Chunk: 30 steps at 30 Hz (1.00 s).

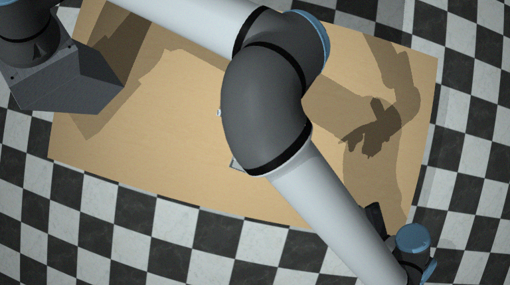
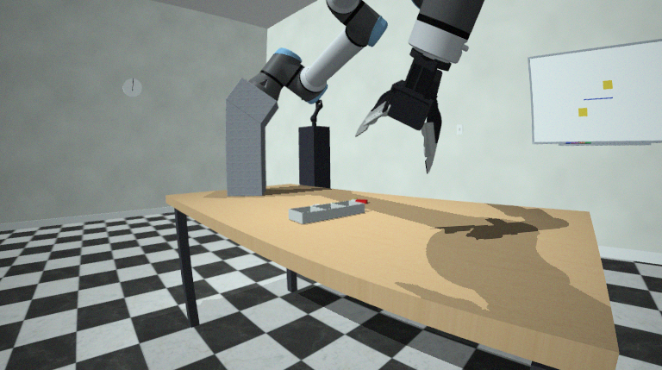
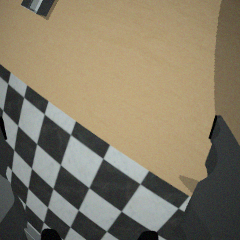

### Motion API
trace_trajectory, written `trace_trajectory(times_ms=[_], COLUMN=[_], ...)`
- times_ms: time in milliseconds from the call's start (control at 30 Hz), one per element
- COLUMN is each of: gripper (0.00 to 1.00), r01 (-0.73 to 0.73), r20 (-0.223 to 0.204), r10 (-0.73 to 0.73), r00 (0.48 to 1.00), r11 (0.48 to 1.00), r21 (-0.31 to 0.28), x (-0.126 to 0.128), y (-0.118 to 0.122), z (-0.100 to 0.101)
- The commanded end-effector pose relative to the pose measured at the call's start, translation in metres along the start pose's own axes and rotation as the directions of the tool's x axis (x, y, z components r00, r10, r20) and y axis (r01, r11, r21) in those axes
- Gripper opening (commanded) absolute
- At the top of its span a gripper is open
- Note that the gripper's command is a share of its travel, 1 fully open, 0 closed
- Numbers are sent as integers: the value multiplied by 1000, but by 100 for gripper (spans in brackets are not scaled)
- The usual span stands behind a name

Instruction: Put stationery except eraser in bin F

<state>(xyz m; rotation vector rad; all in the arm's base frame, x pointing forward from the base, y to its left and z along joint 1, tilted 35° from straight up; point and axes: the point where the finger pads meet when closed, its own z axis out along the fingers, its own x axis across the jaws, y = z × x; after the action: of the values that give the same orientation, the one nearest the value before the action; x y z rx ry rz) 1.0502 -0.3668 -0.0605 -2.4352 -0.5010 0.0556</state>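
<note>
In the exterior view the gripper hangs high above the desk in the upper middle of the frame, its 2 fingers spread fully apart and grasping nothing. Below and left of it, near the middle of the frame, a grey row of bins sits on the desk, with a small red item just beside its far end; whether they touch cannot be told. No letters can be read on the bins. A grey pedestal carries the arm at the desk's far left corner, and a dark block stands beside it. In the top view the arm's elbow covers the desk's centre, hiding the bins almost entirely. The wrist view shows the desk's edge, the checkered floor, and a bin corner at upper left.
</note>
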Motion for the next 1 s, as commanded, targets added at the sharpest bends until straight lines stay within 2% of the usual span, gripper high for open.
trace_trajectory(times_ms=[0, 533, 567, 600, 800, 833, 900, 967], gripper=[100, 100, 4, 4, 4, 4, 4, 4], r01=[0, 0, -1, -1, -1, -49, -139, -147], r20=[-1, -1, -1, -1, -1, -20, -37, -38], r10=[0, 0, 1, 1, 1, 49, 138, 146], r00=[1000, 1000, 1000, 1000, 1000, 999, 990, 989], r11=[1000, 1000, 1000, 1000, 1000, 999, 990, 989], r21=[-2, -2, 0, 0, 0, 5, -27, -30], x=[0, 0, -6, -10, -10, -13, -5, -3], y=[0, 0, -3, -6, -6, -12, -9, -9], z=[-2, -2, -10, -17, -17, -13, 4, 8])
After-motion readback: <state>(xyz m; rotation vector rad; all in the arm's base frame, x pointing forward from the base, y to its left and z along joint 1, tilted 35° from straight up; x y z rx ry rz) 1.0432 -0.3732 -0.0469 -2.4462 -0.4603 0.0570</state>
